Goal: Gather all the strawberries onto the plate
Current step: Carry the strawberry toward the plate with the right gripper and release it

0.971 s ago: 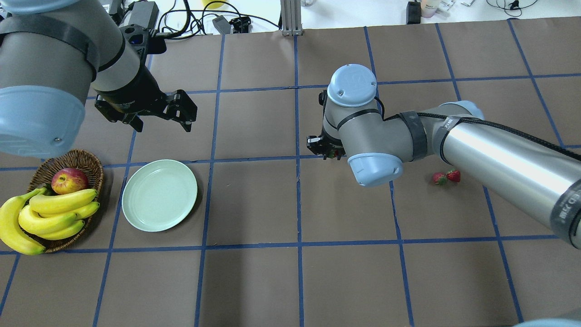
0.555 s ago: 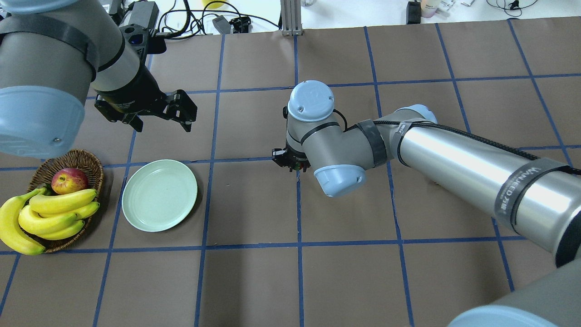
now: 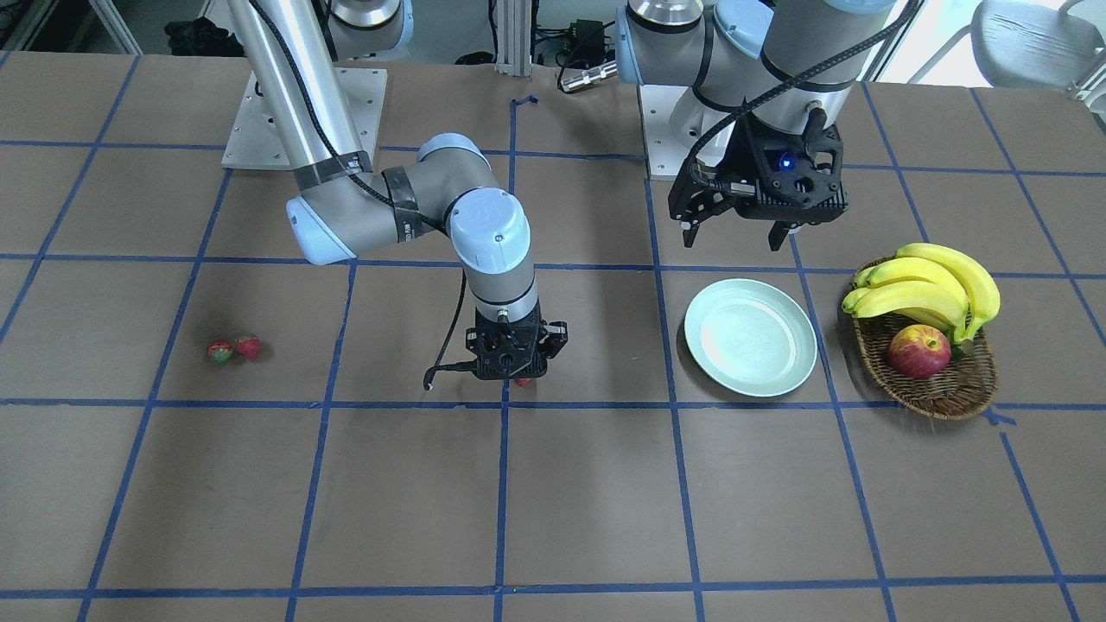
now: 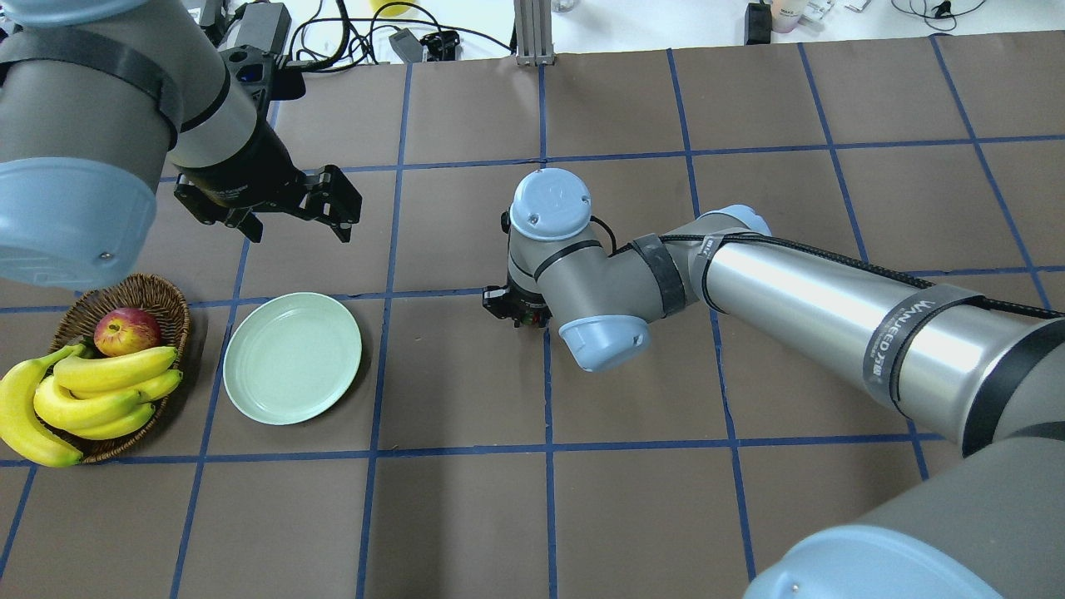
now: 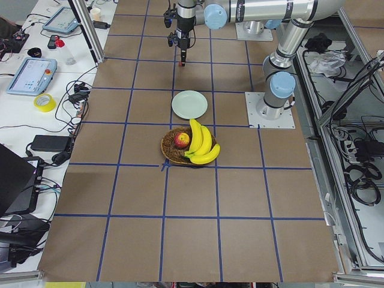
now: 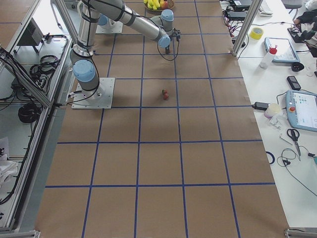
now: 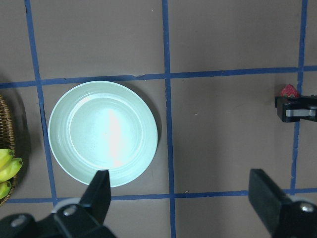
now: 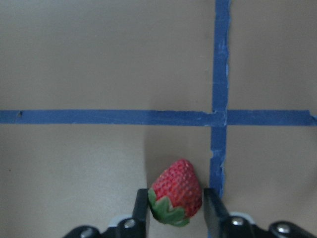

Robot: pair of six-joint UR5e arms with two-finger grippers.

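My right jaws are opening around one strawberry [image 8: 176, 191], letting it go with the red tip pointing away from my wrist and the green cap tucked back between the fingers [image 8: 212, 210]. I release it low over the table [image 4: 466, 516], just beside a crossing of the blue tape [image 8: 220, 74] near the middle of the grid. From across the table only a sliver of red shows under my right wrist.

The plate [image 4: 292, 358] sits bare on the table toward my left side, well apart from the fruit I am letting go, with nothing in it. My left jaws are released, their fingers [image 7: 99, 193] spread wide, and they hang above the table beyond the plate's far rim. My left wrist camera looks straight down on the plate and catches the same strawberry at its right edge.

The two other strawberries [image 3: 235, 349] lie on the table far out on my right side, touching or nearly so, one of them partly green. A wicker basket [image 4: 163, 291] stands just beside the plate on its outer side, holding bananas [image 4: 108, 383] and an apple [image 4: 126, 330].
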